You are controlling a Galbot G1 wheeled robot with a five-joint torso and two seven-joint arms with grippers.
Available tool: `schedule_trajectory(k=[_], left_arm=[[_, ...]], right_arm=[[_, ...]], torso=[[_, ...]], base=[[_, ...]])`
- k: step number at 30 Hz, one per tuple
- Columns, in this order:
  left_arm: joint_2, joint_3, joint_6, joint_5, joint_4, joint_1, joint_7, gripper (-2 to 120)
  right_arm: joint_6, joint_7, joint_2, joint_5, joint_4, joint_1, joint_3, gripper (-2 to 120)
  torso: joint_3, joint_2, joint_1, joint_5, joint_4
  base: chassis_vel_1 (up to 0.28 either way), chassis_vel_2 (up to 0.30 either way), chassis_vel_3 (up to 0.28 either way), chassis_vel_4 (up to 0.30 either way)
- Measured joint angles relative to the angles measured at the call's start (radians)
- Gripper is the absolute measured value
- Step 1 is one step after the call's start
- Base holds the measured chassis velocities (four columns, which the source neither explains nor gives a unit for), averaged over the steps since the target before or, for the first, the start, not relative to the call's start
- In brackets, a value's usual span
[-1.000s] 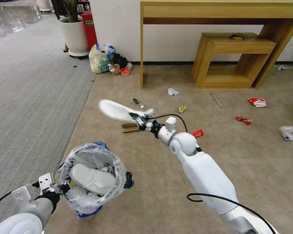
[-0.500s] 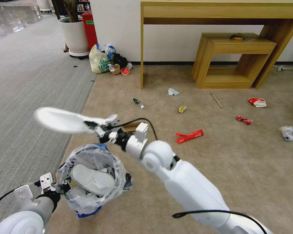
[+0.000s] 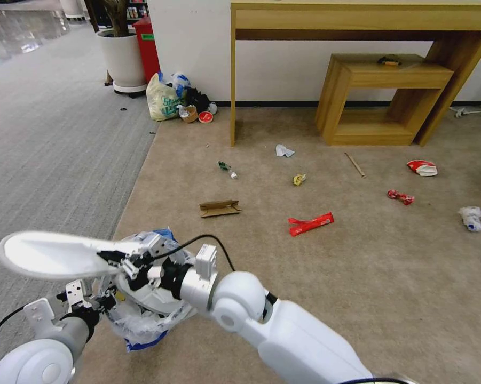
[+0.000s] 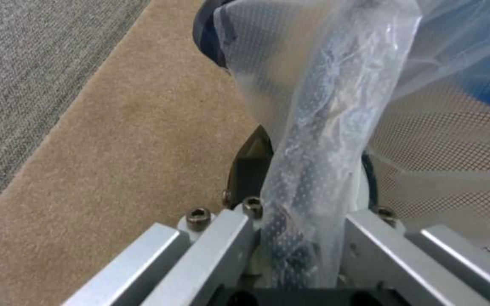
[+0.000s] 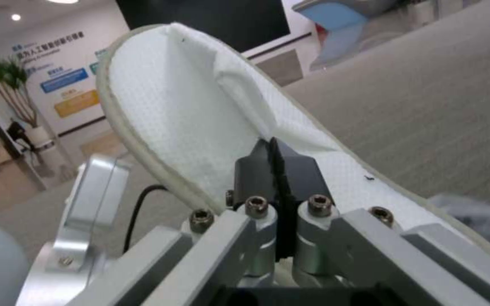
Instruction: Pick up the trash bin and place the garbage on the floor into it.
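Note:
My right gripper (image 3: 115,257) is shut on the heel end of a white slipper (image 3: 48,255), held flat in the air over the near left side of the trash bin (image 3: 144,325). In the right wrist view the slipper (image 5: 200,114) sticks out past the shut right gripper (image 5: 277,170). My left gripper (image 3: 99,306) is shut on the bin's bag-covered rim (image 4: 319,140). A second slipper (image 3: 144,300) lies inside the bin, partly hidden. On the beige floor (image 3: 357,266) lie brown cardboard (image 3: 219,208), a red wrapper (image 3: 310,224), another red wrapper (image 3: 400,197), a wooden stick (image 3: 355,165), a tissue (image 3: 284,151) and a crumpled cup (image 3: 471,217).
A wooden desk (image 3: 357,18) and a low wooden shelf (image 3: 384,96) stand against the far wall. A yellowish printed bag (image 3: 162,98), a white planter (image 3: 121,56) and a red box (image 3: 147,45) stand at the back left. Grey ribbed carpet (image 3: 48,149) covers the left side.
My right arm has swung the slipper left and toward me, from above the cardboard to over the bin. The left arm and the bin have stayed put.

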Motion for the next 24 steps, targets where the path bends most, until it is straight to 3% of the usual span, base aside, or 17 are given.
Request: schedule_trajectory(k=[24], left_arm=[[0.014, -0.007, 0.0, -0.064, 0.006, -0.034, -0.033, 0]], right_arm=[[0.077, -0.028, 0.021, -0.086, -0.063, -0.144, 0.101, 0]], torso=[[0.0, 0.0, 0.0, 0.0001, 0.0]], base=[[0.0, 0.0, 0.0, 0.0]])
